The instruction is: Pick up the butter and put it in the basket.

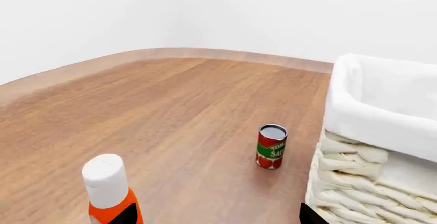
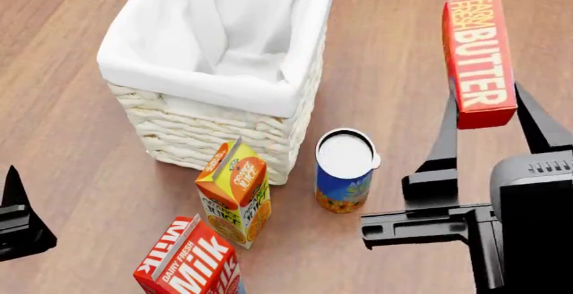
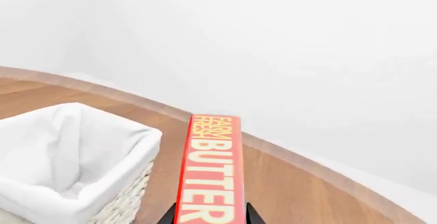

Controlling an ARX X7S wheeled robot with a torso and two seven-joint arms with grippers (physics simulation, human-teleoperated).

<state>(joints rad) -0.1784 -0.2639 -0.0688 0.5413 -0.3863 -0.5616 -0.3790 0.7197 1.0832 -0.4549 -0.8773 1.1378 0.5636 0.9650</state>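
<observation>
The butter, a slim red box with white "BUTTER" lettering, is held up off the table by my right gripper, which is shut on its lower end. It hangs to the right of the basket, a cream woven basket with a white cloth liner. The right wrist view has the butter standing up between the dark fingers, with the basket beside it. My left gripper is open with nothing between its fingers; the basket is close beside it.
In front of the basket stand an orange juice carton, a red-and-white milk carton and a blue can. A tomato sauce can and an orange bottle with a white cap show in the left wrist view. The wooden table edge curves behind.
</observation>
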